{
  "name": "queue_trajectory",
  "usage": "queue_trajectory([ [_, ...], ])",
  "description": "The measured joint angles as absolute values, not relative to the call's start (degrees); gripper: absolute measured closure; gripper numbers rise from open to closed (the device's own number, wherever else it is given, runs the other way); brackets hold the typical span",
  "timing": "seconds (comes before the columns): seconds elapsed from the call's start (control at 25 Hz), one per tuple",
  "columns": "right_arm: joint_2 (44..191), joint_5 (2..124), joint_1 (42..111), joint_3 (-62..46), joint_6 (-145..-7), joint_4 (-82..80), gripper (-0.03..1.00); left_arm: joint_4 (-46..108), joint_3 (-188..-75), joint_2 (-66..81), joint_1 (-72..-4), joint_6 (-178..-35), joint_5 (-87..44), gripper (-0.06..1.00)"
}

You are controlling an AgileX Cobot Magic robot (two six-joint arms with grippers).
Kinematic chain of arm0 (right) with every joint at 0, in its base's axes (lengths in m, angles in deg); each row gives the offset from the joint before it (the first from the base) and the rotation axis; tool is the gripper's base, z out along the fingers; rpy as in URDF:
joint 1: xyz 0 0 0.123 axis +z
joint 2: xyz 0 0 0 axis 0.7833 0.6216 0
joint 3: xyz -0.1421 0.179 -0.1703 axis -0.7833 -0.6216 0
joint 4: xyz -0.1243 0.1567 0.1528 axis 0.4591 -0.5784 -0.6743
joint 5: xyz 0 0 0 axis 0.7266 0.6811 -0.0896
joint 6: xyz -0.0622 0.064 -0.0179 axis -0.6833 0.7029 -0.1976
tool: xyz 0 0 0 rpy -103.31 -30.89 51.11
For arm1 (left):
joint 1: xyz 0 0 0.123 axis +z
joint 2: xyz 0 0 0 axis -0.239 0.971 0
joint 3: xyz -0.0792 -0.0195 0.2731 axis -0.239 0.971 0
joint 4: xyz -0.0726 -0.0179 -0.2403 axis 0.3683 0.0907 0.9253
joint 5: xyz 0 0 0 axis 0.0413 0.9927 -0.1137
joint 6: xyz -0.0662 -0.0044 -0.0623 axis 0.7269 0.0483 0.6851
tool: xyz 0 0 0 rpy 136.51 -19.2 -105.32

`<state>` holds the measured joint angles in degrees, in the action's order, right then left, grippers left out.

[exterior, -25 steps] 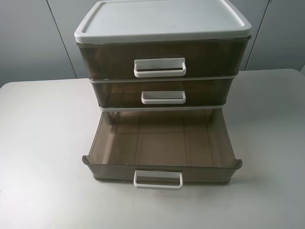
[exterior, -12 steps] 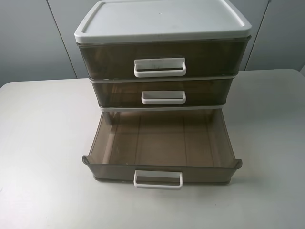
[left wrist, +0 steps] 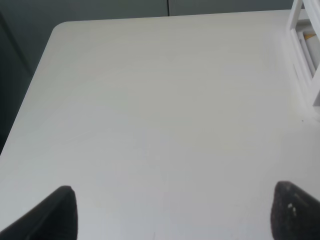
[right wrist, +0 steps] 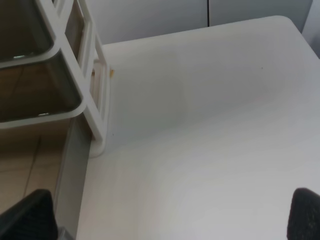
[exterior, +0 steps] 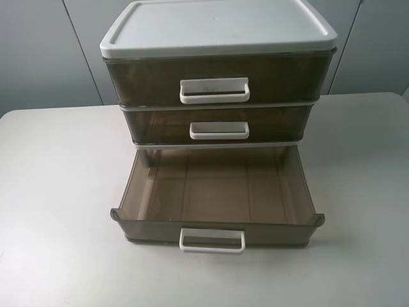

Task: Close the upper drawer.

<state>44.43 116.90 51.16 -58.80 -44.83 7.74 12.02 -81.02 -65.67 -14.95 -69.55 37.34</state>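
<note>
The upper drawer (exterior: 217,78) is the smoky brown-grey top drawer of a white-lidded cabinet (exterior: 217,29), with a wide white loop handle (exterior: 214,90). Its front stands about level with the lid's front edge. Neither gripper shows in the exterior high view. My left gripper (left wrist: 172,215) is open above bare table, with the cabinet's white frame (left wrist: 305,50) at the edge of its view. My right gripper (right wrist: 165,215) is open beside the cabinet's right side (right wrist: 95,95). Both hold nothing and touch nothing.
The middle drawer (exterior: 217,125) with a smaller white handle is pushed in. The lowest drawer (exterior: 217,192) is pulled far out toward the table's front and holds nothing. The white table (exterior: 57,192) extends to both sides of the cabinet.
</note>
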Motion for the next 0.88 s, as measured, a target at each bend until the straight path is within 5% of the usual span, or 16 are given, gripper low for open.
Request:
queue_trajectory([
  [0.88, 44.4, 116.9, 51.1, -58.8, -44.9, 7.6, 0.27, 12.0, -81.0, -65.7, -14.9, -69.5, 37.3, 0.2],
])
